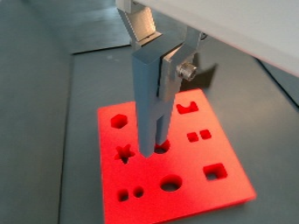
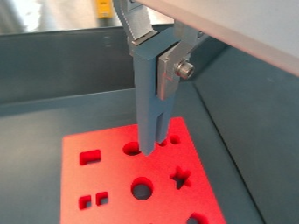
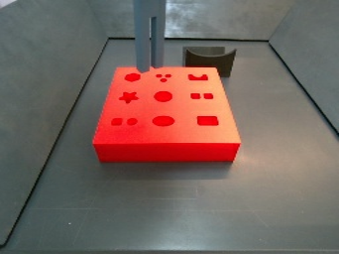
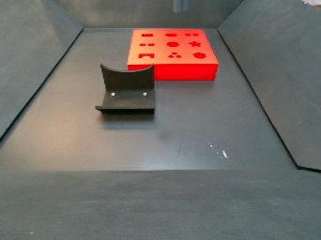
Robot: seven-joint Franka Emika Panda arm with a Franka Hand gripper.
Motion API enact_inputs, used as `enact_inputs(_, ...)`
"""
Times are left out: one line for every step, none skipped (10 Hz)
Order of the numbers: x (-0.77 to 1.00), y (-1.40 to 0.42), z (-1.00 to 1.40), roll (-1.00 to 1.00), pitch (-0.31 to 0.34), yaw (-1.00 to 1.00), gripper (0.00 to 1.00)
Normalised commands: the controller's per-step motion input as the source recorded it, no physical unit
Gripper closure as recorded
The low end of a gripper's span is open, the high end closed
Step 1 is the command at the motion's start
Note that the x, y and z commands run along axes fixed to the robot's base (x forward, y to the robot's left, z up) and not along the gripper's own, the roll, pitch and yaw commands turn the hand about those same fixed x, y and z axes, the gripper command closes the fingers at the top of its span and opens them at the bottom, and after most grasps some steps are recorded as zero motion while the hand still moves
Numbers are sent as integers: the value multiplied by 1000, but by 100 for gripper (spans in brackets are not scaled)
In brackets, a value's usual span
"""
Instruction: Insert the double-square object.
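Pincer clamps double-square object upright, prongs well above red block holes.

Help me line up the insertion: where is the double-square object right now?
In both wrist views the gripper holds the double-square object upright, its lower end well above the red block.

Grey floor carries red block, fixture.

You have one flat red block with shaped holes, lying on the grey floor; one dark grey block with curved notch, apart from it.
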Motion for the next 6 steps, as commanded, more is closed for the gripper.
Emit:
enact_inputs(257, 131, -89, 0, -13, -909, 100)
enact_inputs(543, 191, -6, 0, -1, -691, 100)
enact_inputs(680, 206, 0, -26, 0, -580, 100)
enact_inputs(714, 197, 0, -24, 0, -551, 100)
enact_inputs(751, 191, 0, -21, 0, -520, 100)
enact_inputs(671, 206, 0, -11, 0, -597, 100)
